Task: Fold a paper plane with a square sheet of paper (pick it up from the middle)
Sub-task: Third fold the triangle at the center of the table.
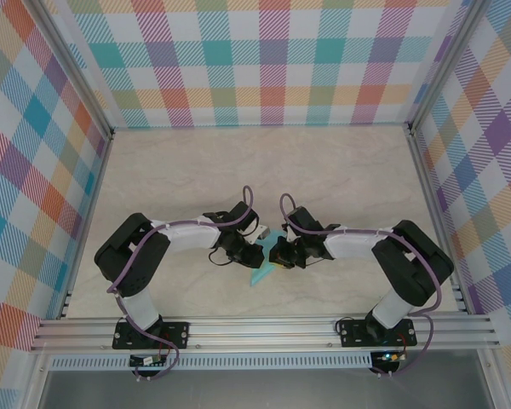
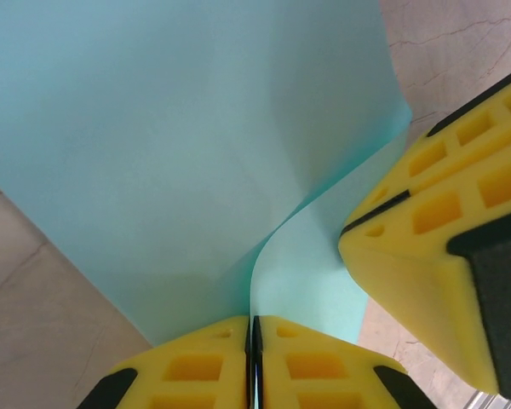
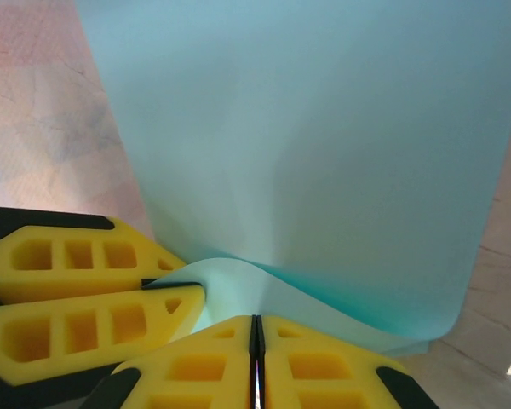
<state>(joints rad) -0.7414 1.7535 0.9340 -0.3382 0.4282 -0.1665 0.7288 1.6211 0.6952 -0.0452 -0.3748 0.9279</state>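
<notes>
— Where is the sheet of paper?
— Over the table, near its front edge. My left gripper and my right gripper are both almost shut over it, close beside each other.

2 black-white arms, purple cables, yellow foam jaws w/ square cutouts, black trim

From above, the square sheet of paper is tiny, mostly buried under the left gripper and right gripper; I can't read its folds. Both wrist cameras crop it at the top, and its curled edge vanishes behind my pads.
</notes>
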